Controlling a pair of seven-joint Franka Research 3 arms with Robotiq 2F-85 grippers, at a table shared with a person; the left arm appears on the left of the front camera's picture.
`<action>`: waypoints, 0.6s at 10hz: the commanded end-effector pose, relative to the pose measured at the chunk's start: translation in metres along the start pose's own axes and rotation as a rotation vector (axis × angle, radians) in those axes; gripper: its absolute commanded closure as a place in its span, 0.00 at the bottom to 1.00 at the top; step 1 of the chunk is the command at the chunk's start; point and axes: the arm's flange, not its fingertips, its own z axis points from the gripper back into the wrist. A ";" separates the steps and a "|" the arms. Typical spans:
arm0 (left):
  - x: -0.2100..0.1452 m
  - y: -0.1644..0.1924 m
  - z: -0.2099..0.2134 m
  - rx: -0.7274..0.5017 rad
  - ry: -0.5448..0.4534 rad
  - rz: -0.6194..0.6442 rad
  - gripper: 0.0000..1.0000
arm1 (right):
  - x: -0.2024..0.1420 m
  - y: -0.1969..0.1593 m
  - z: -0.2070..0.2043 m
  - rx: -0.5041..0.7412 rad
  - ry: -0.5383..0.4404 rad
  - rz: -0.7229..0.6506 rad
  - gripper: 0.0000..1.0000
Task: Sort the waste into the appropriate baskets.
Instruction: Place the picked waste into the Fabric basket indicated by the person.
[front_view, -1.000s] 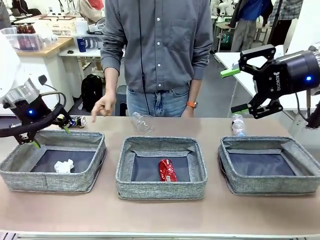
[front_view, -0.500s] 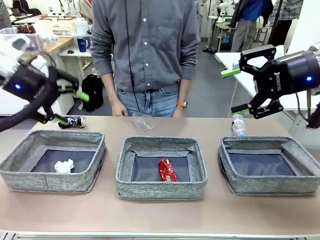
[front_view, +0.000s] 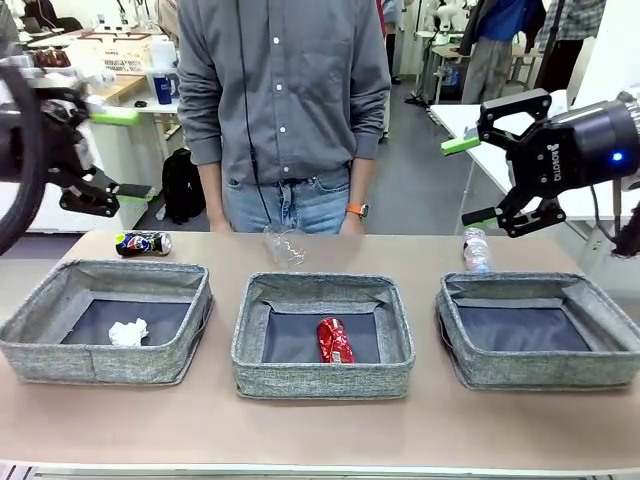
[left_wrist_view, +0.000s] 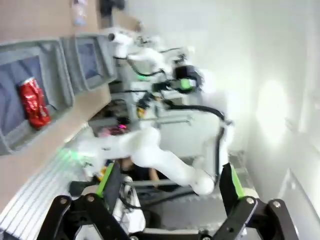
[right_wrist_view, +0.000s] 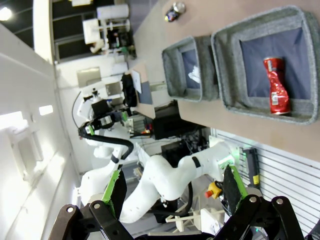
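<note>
The left basket holds a paper ball, the middle basket holds a red can lying on its dark base, and the right basket has its dark base in plain sight. On the table behind them sit a dark can beyond the left basket, a cup beyond the middle one and a bottle just behind the right one. The left gripper and right gripper hang high at either side, jaws apart, gripping nothing.
</note>
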 end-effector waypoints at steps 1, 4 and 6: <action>0.013 0.028 0.006 -0.045 0.086 0.128 0.00 | 0.002 0.001 -0.003 0.030 0.002 0.021 0.00; 0.000 0.000 0.000 0.000 0.000 0.000 0.00 | 0.002 0.001 -0.003 0.030 0.002 0.021 0.00; 0.000 0.000 0.000 0.000 0.000 0.000 0.00 | 0.002 0.001 -0.003 0.030 0.002 0.021 0.00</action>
